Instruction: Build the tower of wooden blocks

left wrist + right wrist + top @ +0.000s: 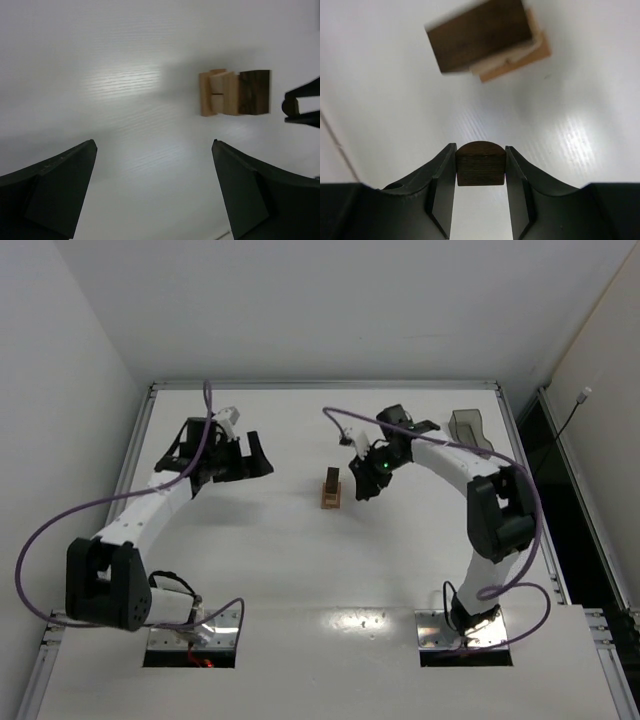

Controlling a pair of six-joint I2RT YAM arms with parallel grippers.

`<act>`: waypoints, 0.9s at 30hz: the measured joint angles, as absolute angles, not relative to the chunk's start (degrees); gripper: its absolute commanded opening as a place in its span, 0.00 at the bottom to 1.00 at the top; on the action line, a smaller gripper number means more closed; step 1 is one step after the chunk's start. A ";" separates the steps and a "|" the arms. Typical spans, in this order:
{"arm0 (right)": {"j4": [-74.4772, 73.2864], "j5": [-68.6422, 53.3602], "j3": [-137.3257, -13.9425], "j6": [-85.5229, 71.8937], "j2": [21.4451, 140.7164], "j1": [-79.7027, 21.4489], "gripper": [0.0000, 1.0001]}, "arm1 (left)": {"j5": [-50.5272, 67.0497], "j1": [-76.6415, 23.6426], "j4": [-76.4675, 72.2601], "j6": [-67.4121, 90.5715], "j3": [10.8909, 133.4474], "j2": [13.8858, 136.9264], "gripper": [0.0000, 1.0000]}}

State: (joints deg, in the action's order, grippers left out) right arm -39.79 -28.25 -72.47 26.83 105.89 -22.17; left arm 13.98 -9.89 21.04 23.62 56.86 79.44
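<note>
Tower (331, 490) stands mid-table; right gripper (480, 150) at its 3 o'clock clamps a dark rounded block (481, 170). Left gripper (154, 145) gapes at 9 o'clock; grey bin (468, 425) at 2 o'clock.

White table (300, 570) with a metal rail (320, 385) along its far edge. Plain white walls stand left (60, 390) and behind (330, 300). A black cable (570, 418) hangs on the right wall. Overhead light leaves glare (365, 620) near the table's front.

No legible text, labels or numbers on anything.
</note>
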 measured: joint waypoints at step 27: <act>8.23 -79.72 -75.75 -54.30 106.04 -11.73 0.00 | 18.31 -31.42 9.37 5.08 48.66 49.56 0.85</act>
State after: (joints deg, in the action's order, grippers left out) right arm 8.23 -79.72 -75.75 -54.30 106.04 -11.73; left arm 18.31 -31.42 9.37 5.08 48.66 49.56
